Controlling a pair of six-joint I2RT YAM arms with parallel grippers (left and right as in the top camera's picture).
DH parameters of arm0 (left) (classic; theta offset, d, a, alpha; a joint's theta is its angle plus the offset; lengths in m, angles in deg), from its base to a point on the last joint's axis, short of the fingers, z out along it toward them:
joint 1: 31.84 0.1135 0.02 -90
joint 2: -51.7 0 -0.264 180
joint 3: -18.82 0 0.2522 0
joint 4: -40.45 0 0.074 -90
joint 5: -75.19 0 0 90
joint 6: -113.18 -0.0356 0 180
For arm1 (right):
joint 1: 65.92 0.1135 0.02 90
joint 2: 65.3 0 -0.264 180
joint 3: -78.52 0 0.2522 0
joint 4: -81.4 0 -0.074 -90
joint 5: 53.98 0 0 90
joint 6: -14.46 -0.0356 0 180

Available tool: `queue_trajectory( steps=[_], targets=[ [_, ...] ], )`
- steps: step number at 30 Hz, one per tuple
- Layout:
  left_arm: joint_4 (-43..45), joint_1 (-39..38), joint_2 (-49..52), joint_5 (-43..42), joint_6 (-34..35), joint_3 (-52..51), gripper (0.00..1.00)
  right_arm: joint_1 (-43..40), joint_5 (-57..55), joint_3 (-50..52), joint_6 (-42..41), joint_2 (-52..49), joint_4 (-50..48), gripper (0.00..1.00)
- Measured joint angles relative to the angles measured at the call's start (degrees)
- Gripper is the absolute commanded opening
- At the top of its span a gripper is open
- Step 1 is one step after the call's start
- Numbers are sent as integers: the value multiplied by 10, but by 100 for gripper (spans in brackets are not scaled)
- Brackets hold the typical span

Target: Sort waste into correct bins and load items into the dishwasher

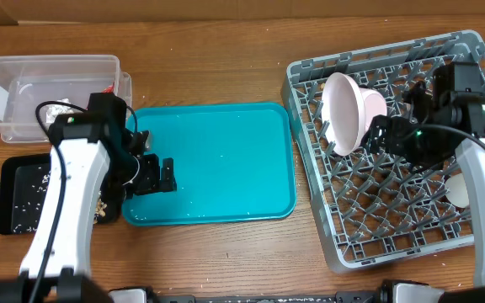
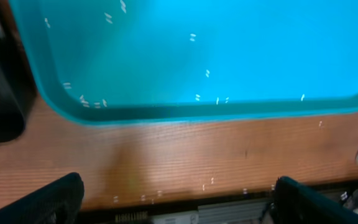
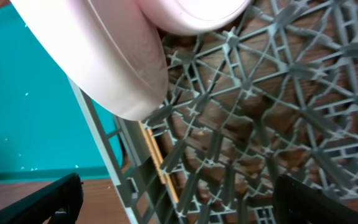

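Overhead: round white bowl (image 1: 343,109) stands on edge in the upper left of the large square grey plastic dish rack (image 1: 394,219), right gripper (image 1: 377,139) just beside it; left gripper (image 1: 155,176) over the left end of the teal serving tray (image 1: 226,151)
Left wrist: jaws wide apart, nothing between
Right wrist: jaws wide apart, bowl at upper left

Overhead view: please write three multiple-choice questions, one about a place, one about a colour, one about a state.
1. Where is the white bowl? A in the grey rack; B in a sink; C on a shelf.
2. What colour is the serving tray? A red; B teal; C yellow.
3. How is the left gripper? A shut on a spoon; B shut on a cup; C open, empty.
Answers: 1 A, it stands among the pegs; 2 B, plainly teal; 3 C, its jaws stand apart, nothing between.
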Motion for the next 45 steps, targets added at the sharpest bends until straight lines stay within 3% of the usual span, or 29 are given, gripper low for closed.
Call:
queue_trajectory(
  steps=[5,10,15,37,45],
  targets=[
    [98,0,-156,4,3,-56,100,0,-13,64,4,97,-74,100],
    [190,0,-417,24,45,-151,100,0,-29,186,7,313,-170,100],
    [226,0,-543,28,82,-185,100,0,-48,222,9,448,-157,100],
    [131,0,-572,32,104,-190,100,0,-83,225,11,480,-102,100],
    [130,0,-572,32,104,-191,100,25,-82,265,11,577,-179,100]
  ],
)
